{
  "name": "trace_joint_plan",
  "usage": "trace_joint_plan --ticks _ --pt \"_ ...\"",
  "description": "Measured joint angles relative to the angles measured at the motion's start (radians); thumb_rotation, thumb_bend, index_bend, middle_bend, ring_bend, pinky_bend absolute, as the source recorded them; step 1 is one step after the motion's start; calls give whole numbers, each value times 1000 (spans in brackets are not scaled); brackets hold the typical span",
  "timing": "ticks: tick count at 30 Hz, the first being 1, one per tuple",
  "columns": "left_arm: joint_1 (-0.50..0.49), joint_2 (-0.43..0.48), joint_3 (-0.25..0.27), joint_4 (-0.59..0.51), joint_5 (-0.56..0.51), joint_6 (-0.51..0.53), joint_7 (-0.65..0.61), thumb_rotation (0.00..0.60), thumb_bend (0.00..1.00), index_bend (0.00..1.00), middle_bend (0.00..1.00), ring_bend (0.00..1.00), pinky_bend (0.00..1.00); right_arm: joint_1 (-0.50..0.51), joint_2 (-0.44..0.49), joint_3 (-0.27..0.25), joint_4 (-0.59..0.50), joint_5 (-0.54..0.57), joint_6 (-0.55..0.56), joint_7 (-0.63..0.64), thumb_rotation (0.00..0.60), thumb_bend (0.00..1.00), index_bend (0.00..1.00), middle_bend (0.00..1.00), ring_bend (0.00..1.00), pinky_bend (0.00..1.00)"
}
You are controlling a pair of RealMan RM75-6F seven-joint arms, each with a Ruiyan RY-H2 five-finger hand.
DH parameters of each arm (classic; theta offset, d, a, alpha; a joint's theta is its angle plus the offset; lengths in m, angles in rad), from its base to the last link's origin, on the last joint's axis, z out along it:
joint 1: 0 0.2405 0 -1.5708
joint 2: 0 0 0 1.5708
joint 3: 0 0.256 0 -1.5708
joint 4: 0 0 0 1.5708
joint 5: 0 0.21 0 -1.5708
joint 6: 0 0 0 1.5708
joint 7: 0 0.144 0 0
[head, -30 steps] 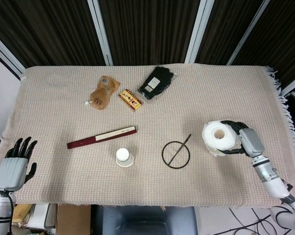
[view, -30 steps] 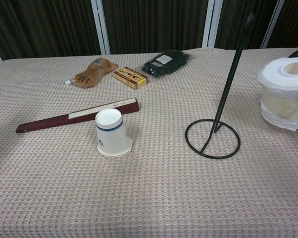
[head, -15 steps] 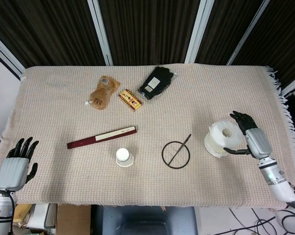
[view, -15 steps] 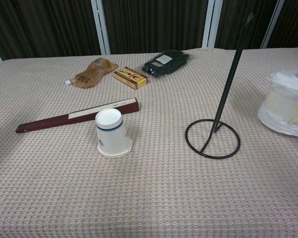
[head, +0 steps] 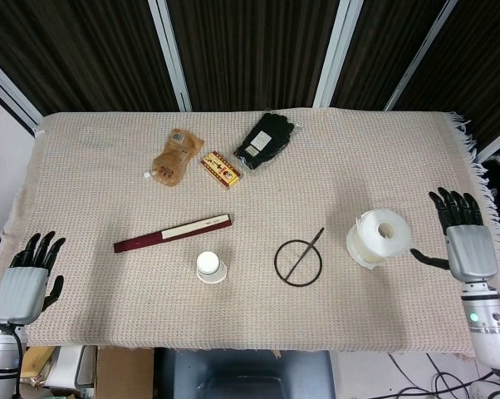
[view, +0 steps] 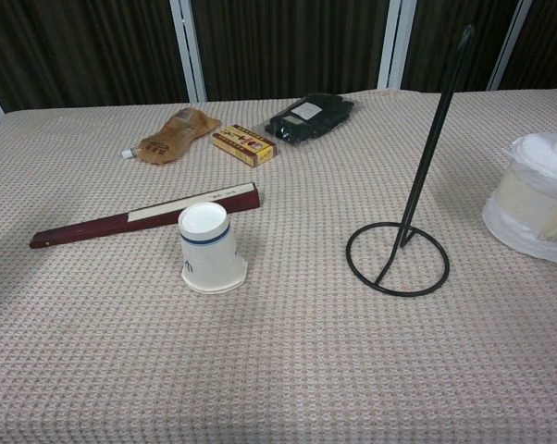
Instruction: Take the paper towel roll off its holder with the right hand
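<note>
The white paper towel roll (head: 377,238) (view: 538,196) stands on end on the tablecloth, right of its holder. The black wire holder (head: 299,262) (view: 406,224), a ring base with a thin upright rod, is bare. My right hand (head: 463,240) hangs open with fingers spread, a short way right of the roll and not touching it; it shows only in the head view. At the table's near left corner my left hand (head: 27,277) is open and holds nothing.
A white paper cup (head: 210,267) (view: 208,248) stands upside down beside a dark red folded fan (head: 172,233) (view: 142,215). At the back lie a brown pouch (head: 172,158), a small patterned box (head: 221,169) and a black packet (head: 265,140). The fringed cloth edge (head: 491,216) runs by my right hand.
My right hand has let go of the roll, which now stands on the cloth, and has drawn back to the right with its fingers spread. The left hand has not moved.
</note>
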Motion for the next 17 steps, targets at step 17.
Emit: trace_joint_plan --ticks 17 --pt "1 -4 4 -5 3 2 8 600 469 138 68 40 274 -15 34 0 -50 30 -89 -6 600 43 141 157 109 120"
